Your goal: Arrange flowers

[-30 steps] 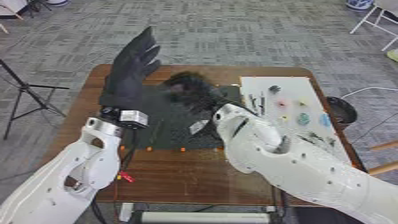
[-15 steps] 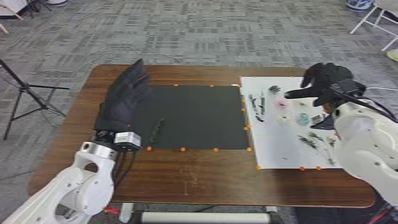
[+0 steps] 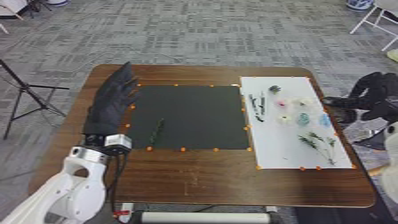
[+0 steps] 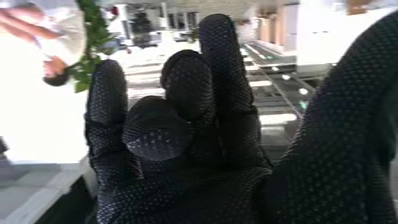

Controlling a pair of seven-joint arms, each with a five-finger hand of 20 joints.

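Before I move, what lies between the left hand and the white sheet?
In the head view, the black mat, edged with orange dots, lies between them; one green sprig rests on it.

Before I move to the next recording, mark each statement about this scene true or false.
1. A green sprig lies on the black mat. True.
2. The white sheet is left of the mat. False: it is on the right.
3. The left hand has straight fingers. True.
4. The right hand is over the mat. False: it is beyond the table's right edge.
5. The pink flower lies on the sheet. True.
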